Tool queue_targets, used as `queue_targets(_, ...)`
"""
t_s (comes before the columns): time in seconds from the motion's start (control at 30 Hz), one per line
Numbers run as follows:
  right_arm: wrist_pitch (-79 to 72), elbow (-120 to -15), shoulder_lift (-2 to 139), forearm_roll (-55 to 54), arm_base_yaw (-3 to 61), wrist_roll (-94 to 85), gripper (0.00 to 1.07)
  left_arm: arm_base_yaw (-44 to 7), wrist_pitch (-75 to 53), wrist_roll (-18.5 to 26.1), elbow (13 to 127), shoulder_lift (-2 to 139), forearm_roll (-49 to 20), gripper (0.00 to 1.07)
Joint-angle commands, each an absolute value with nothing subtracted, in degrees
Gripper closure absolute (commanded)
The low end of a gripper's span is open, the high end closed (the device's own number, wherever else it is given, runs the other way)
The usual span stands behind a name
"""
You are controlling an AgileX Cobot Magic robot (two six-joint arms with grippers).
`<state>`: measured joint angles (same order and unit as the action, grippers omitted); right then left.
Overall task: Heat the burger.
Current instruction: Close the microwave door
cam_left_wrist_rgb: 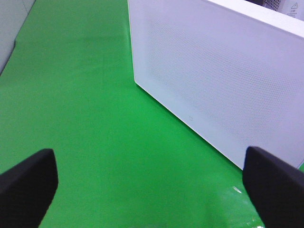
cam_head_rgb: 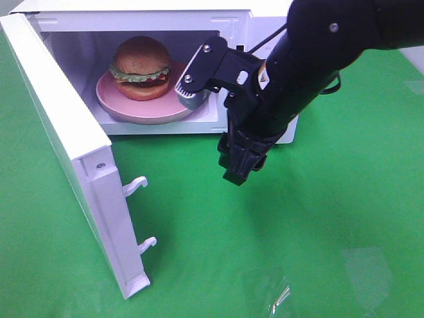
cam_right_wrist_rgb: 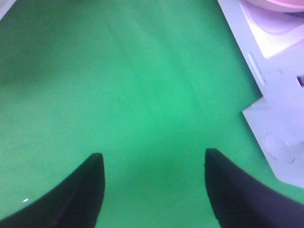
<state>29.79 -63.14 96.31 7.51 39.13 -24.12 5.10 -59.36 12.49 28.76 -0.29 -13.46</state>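
A burger [cam_head_rgb: 140, 66] with a shiny golden-brown bun, frilly green lettuce and a dark patty sits on a round pink plate [cam_head_rgb: 132, 114] inside a white microwave oven [cam_head_rgb: 242, 26], whose door [cam_head_rgb: 66, 132] stands swung wide open. Just in front of the oven, the black right gripper [cam_head_rgb: 238, 169] [cam_right_wrist_rgb: 153, 154] points down over the green table covering [cam_head_rgb: 331, 232], jaws parted and holding nothing. The left gripper [cam_left_wrist_rgb: 149, 154], seen only from its own wrist camera, is spread wide and empty beside a white dotted panel [cam_left_wrist_rgb: 223, 76] of the oven.
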Motion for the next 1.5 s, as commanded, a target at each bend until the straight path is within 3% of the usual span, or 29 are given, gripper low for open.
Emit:
queue_targets(0.03, 30.1, -61.2, 93.6, 6.8, 37.9, -20.8, 0.45, 5.3, -59.0, 12.5, 28.6, -1.3, -13.4, 0.09)
queue_targets(0.17, 30.4, -58.6, 89.8, 6.4, 35.5, -15.2, 0.44, 5.3, -59.0, 12.5, 28.6, -1.3, -13.4, 0.09)
queue_targets(0.37, 31.4, -53.0, 82.1, 6.6, 30.7, -3.2, 0.24, 5.3, -59.0, 12.5, 28.6, -1.3, -13.4, 0.09)
queue_targets(0.53, 33.3, -51.3, 80.1, 6.6, 27.6, -2.6, 0.25, 5.3, -59.0, 12.5, 28.6, -1.3, -13.4, 0.09)
queue_targets(0.87, 40.1, -47.4, 72.8, 5.2, 13.3, 2.6, 0.32, 5.3, -59.0, 12.5, 28.6, -1.3, -13.4, 0.09)
queue_targets(1.5, 53.5, -47.4, 59.5, 5.0, 11.3, 2.8, 0.32, 5.3, -59.0, 12.5, 28.6, -1.3, -13.4, 0.09)
